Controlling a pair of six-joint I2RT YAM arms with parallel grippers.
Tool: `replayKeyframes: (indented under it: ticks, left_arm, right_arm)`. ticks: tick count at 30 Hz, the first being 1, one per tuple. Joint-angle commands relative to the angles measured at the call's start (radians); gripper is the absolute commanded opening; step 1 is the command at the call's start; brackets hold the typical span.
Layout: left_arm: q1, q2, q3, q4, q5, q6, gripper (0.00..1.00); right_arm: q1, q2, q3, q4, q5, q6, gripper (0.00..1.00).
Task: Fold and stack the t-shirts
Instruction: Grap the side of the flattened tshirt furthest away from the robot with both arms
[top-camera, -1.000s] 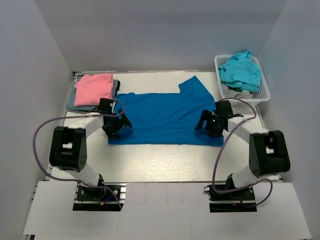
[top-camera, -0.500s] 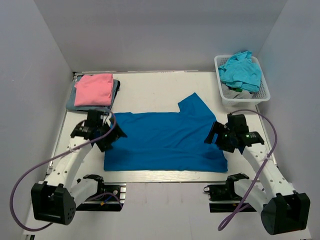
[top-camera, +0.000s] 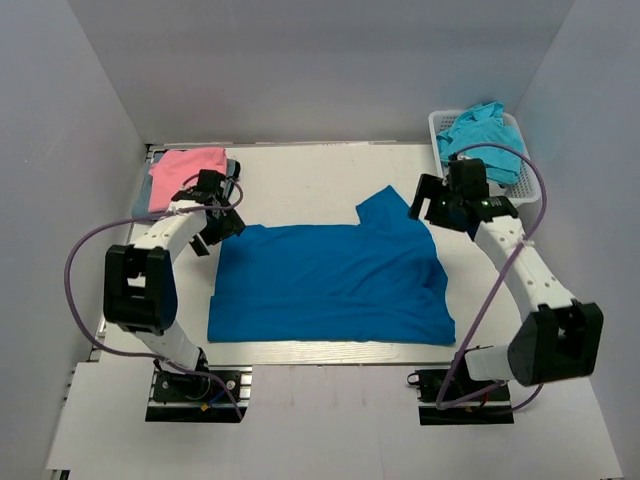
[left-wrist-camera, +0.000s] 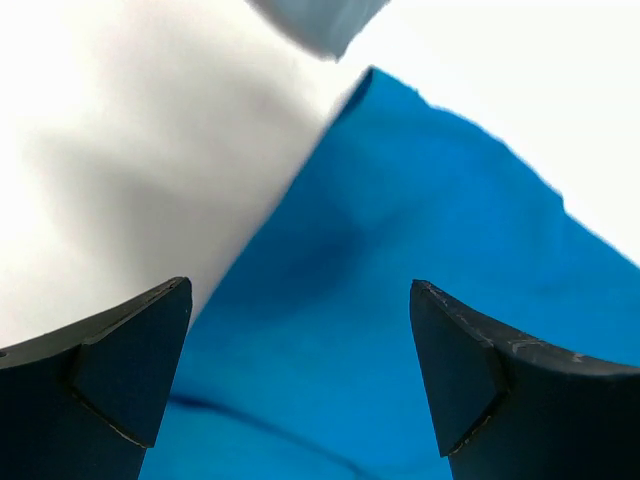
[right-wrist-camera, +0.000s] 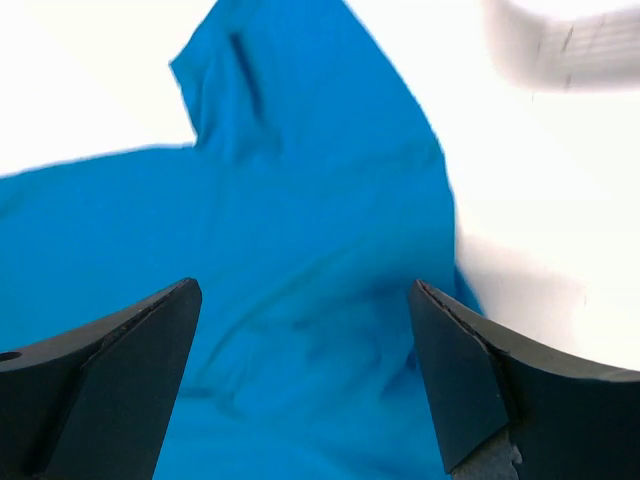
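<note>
Table (top-camera: 320, 175): white, smooth.
Royal-blue t-shirt (top-camera: 330, 285): spread flat across the middle, with one sleeve (top-camera: 392, 205) poking toward the far side and a few wrinkles near its right edge. Likely light and limp with no stiffness, so it should sag from any single pinch. Better to take two corners or hem points together. Fabric lies thin on the table, so the fingers probably have to come right down to the surface and nip an edge.
Basket (top-camera: 530, 180): far right corner, holds the turquoise t-shirt (top-camera: 488, 128). It's close behind the right arm, a snag risk on any swing back.
Pink t-shirt (top-camera: 182, 170): folded at far left, just beside the left gripper, so a clumsy lift could nudge it.
Left gripper (left-wrist-camera: 300, 300): over the blue shirt's far-left corner, jaws spread wide, empty.
Right gripper (right-wrist-camera: 300, 300): above the sleeve area, jaws also wide, empty.
</note>
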Motion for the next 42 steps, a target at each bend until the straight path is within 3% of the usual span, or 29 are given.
replayKeyframes:
  ticks: [1, 10, 16, 19, 22, 25, 28, 29, 30, 32, 39, 42]
  left_arm:
    - [0.008, 0.040, 0.072, 0.099, -0.063, 0.053, 1.00]
    - [0.008, 0.235, 0.161, 0.179, -0.054, 0.071, 0.97]
    - [0.008, 0.288, 0.148, 0.199, -0.033, 0.068, 0.86]
    - [0.008, 0.288, 0.092, 0.220, -0.033, 0.054, 0.70]
    - [0.008, 0.279, 0.071, 0.240, -0.045, 0.054, 0.67]
    - [0.008, 0.279, 0.071, 0.251, -0.036, 0.065, 0.51]
    - [0.008, 0.298, 0.082, 0.260, -0.007, 0.076, 0.33]
    - [0.008, 0.298, 0.082, 0.260, 0.004, 0.076, 0.18]
    - [0.008, 0.308, 0.082, 0.260, 0.004, 0.076, 0.09]
    - [0.008, 0.318, 0.092, 0.241, 0.004, 0.076, 0.00]
    - [0.008, 0.328, 0.092, 0.231, 0.013, 0.076, 0.00]
    - [0.008, 0.318, 0.092, 0.231, 0.023, 0.087, 0.00]
  right_arm:
    - [0.001, 0.134, 0.096, 0.057, 0.063, -0.068, 0.90]
    - [0.004, 0.339, 0.275, 0.057, 0.069, -0.102, 0.90]
    - [0.005, 0.428, 0.348, 0.085, 0.080, -0.108, 0.90]
    - [0.010, 0.497, 0.406, 0.086, 0.080, -0.123, 0.90]
    - [0.028, 0.552, 0.454, 0.102, 0.103, -0.156, 0.90]
    - [0.042, 0.619, 0.497, 0.126, 0.107, -0.189, 0.90]
    - [0.055, 0.693, 0.543, 0.157, 0.110, -0.193, 0.90]
    - [0.058, 0.745, 0.567, 0.157, 0.108, -0.200, 0.90]
    - [0.064, 0.764, 0.583, 0.154, 0.101, -0.196, 0.90]
    - [0.067, 0.838, 0.659, 0.139, 0.104, -0.193, 0.90]
    - [0.088, 0.969, 0.746, 0.159, 0.135, -0.163, 0.90]
    - [0.094, 0.995, 0.735, 0.183, 0.164, -0.168, 0.84]
